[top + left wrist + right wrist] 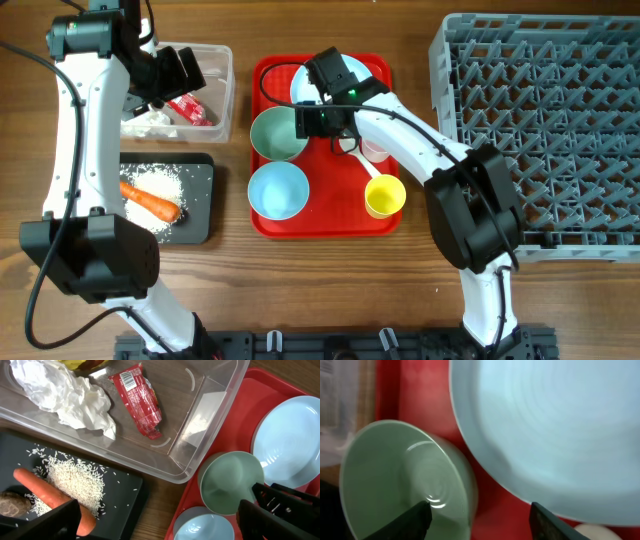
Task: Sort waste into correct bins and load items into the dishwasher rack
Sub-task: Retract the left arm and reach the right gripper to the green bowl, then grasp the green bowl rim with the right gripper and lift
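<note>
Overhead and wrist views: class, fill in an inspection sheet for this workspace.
Surface: wooden table; red tray in the middle.
Job's things: clear tub holds red wrapper and white tissue; black tray holds rice, carrot, brown lump; plate, green bowl, blue bowl, yellow cup, pink cup on the red tray; grey rack, no dishes seen in it.
Clutter: nothing seen.
Grippers: left gripper open, holding nothing; right gripper open above green bowl and plate.
Cables: black cable beside the left arm; right arm's cable loops over the red tray.
Surroundings: dark rail at the table's near edge.
</note>
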Controlling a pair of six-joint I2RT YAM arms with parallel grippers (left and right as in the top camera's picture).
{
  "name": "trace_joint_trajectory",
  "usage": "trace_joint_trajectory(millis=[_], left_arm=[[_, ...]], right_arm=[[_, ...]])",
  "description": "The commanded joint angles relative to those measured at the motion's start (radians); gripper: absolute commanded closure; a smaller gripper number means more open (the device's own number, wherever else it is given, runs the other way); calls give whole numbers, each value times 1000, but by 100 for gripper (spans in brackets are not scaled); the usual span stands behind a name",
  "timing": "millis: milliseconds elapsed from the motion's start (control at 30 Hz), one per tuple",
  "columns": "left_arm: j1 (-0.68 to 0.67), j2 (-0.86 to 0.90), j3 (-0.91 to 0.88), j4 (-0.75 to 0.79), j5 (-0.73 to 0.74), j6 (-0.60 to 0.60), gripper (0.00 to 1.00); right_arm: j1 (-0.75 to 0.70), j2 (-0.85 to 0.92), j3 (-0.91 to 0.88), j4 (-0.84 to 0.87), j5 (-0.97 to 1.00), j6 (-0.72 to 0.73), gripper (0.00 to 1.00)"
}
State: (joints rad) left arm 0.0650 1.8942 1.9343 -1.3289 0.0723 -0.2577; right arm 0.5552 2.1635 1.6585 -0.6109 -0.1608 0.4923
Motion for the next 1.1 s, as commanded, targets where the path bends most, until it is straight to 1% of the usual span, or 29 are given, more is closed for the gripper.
trace_joint_trajectory(millis=[0, 67, 267, 300, 367, 433, 500, 633, 800, 900, 1000, 1067], left_arm=[[6, -2, -5, 0, 1, -12, 0], [6, -2, -5, 0, 1, -12, 0], [6, -2, -5, 0, 1, -12, 0], [6, -2, -5, 0, 1, -12, 0], [6, -2, -5, 0, 1, -12, 0], [6, -2, -5, 0, 1, -12, 0], [6, -2, -5, 0, 1, -12, 0], [6, -2, -5, 0, 1, -12, 0], [6, -2, -5, 0, 1, -12, 0], [6, -2, -5, 0, 2, -12, 0], [6, -2, -5, 0, 1, -12, 0], [6, -2, -5, 0, 1, -12, 0]], right_arm=[[10, 55, 15, 23, -47, 85, 45], [11, 68, 15, 28, -59, 106, 51], [13, 72, 15, 31, -57, 121, 61], [14, 73, 15, 33, -57, 123, 69], [15, 74, 15, 33, -56, 139, 77], [15, 74, 15, 33, -52, 140, 87], [15, 74, 15, 33, -49, 144, 94], [15, 66, 15, 23, -50, 146, 96], [12, 14, 15, 5, -25, 106, 96], [6, -62, 15, -37, 72, 103, 96], [-7, -161, 15, -71, 158, 52, 96], [-18, -237, 15, -98, 249, 31, 96]])
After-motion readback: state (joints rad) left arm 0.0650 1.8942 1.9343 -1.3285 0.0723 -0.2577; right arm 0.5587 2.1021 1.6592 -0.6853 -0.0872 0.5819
